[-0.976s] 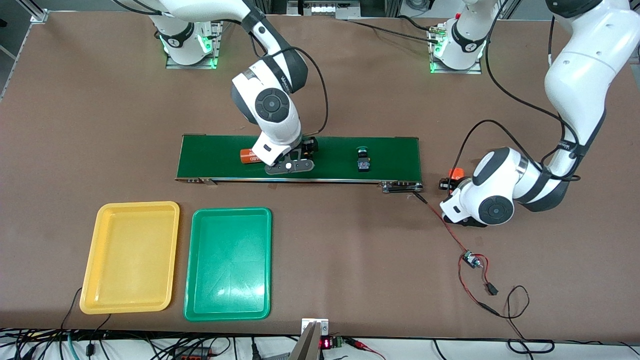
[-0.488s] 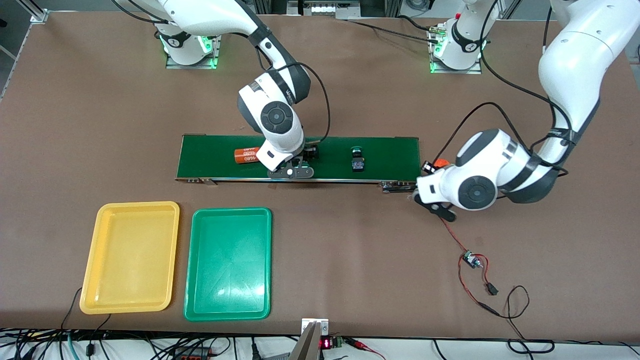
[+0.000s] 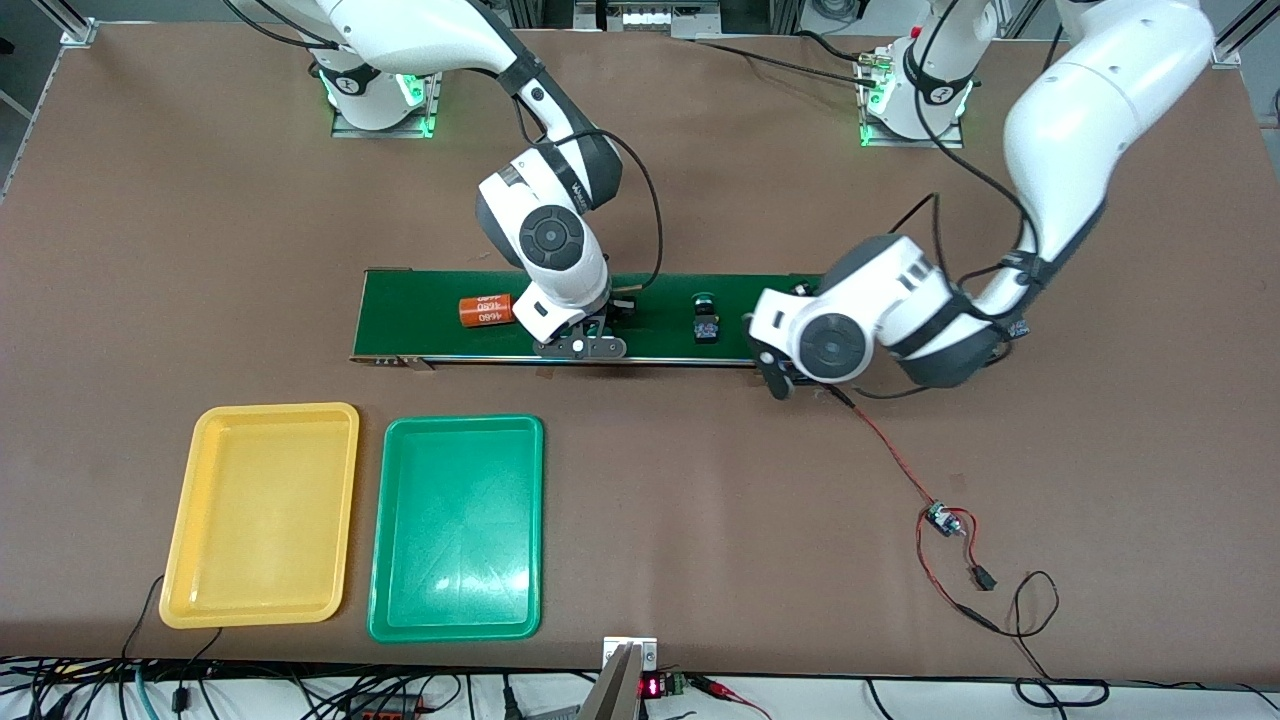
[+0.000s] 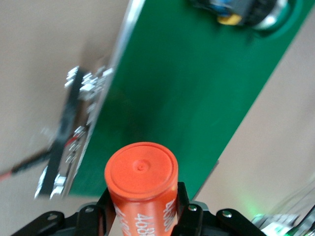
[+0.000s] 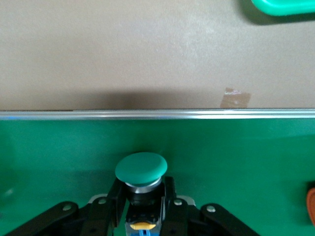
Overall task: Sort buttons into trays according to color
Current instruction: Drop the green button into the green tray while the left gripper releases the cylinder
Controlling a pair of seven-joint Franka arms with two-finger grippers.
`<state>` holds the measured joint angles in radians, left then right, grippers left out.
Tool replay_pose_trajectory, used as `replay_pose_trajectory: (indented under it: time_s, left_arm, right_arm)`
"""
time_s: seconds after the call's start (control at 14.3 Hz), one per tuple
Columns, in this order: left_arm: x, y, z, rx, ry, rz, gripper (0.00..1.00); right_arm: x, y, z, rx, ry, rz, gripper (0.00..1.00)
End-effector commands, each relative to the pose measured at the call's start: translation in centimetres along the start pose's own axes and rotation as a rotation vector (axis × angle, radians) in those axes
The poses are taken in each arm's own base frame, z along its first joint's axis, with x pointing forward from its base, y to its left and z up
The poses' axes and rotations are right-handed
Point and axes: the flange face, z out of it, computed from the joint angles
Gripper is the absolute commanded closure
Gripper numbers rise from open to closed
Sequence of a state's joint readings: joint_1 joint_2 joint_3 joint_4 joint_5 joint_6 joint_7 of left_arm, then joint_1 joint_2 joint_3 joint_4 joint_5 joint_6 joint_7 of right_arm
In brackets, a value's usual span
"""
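My right gripper (image 3: pixel 580 338) is down on the dark-green conveyor belt (image 3: pixel 660 300) and shut on a green-capped button (image 5: pixel 141 169), whose black body sits between the fingers. A second button (image 3: pixel 706 318) with a green cap lies on the belt, toward the left arm's end. My left gripper (image 3: pixel 778 376) hangs over the belt's end nearest the left arm. It is shut on an orange "4680" cylinder (image 4: pixel 141 187). The yellow tray (image 3: pixel 260 515) and the green tray (image 3: pixel 457 527) lie side by side, nearer the front camera than the belt. Both hold nothing.
Another orange "4680" cylinder (image 3: pixel 487 310) lies on the belt toward the right arm's end. A red and black wire with a small circuit board (image 3: pixel 940 518) runs from the belt's end across the table. Cables hang along the table's front edge.
My right gripper has shut on the green-capped button. The left arm has swung the orange cylinder from beside the belt to over its end. The loose cylinder and button have drifted toward the right arm's end.
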<state>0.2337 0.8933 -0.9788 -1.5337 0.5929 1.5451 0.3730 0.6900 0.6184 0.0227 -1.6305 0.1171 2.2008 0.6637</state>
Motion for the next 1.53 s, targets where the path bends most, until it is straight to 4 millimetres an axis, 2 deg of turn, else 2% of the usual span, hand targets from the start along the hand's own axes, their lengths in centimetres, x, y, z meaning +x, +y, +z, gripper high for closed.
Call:
replay_pose_trajectory:
  time_s: [0.0,0.07,0.14,0.21,0.42,0.49,0.56,0.63,0.77,0.84,0.91,0.98,1.18,1.39,1.46]
  left_arm:
    - [1.9,1.4,1.0,0.072,-0.059,0.146,0.82]
    - [2.2,1.7,1.0,0.09,-0.068,0.158,0.77]
    - [2.3,1.6,1.0,0.103,-0.074,0.161,0.66]
    - [2.2,1.5,1.0,0.108,-0.075,0.163,0.01]
    - [1.3,0.9,0.4,0.11,-0.075,0.14,0.0]
    - [1.0,0.9,-0.4,0.113,-0.071,0.129,0.0]
    - [0.6,1.0,-1.2,0.112,-0.072,0.111,0.0]
    - [-0.4,0.3,-1.7,0.105,-0.067,0.086,0.0]
    - [-2.2,-1.6,-3.9,0.088,-0.012,0.007,0.0]
    - [-3.8,-2.9,-4.7,0.049,0.007,-0.056,0.0]
    - [-4.9,-3.7,-5.1,0.03,0.012,-0.124,0.0]
    - [-5.7,-4.4,-5.3,0.028,0.011,-0.216,0.0]
    - [-8.7,-6.9,-5.7,0.006,0.023,-0.546,0.0]
    - [-11.4,-8.7,-6.0,0.004,0.034,-0.804,0.0]
    - [-12.3,-9.0,-6.4,0.017,0.038,-0.863,0.0]
  right_arm:
    - [1.4,-0.1,-1.8,0.035,0.024,0.017,1.0]
    - [2.3,0.4,-2.5,0.04,0.036,0.027,1.0]
    - [3.0,0.9,-3.2,0.045,0.047,0.035,1.0]
    - [4.5,1.9,-4.0,0.058,0.066,0.058,1.0]
    - [10.5,6.5,-6.7,0.099,0.124,0.148,1.0]
    - [12.6,9.3,-7.4,0.107,0.138,0.186,1.0]
    - [14.1,11.4,-7.6,0.111,0.145,0.205,1.0]
    - [14.9,12.5,-7.4,0.102,0.153,0.194,1.0]
    - [17.4,16.7,-6.9,0.043,0.182,0.141,1.0]
    - [18.6,19.0,-6.8,0.007,0.194,0.115,1.0]
    - [19.3,20.4,-6.0,-0.006,0.187,0.094,1.0]
    - [19.5,21.1,-4.8,-0.016,0.174,0.063,1.0]
    - [20.8,22.8,1.3,-0.045,0.119,-0.006,1.0]
    - [21.7,23.5,3.5,-0.057,0.114,-0.062,1.0]
    - [22.0,24.3,3.6,-0.056,0.118,-0.092,1.0]
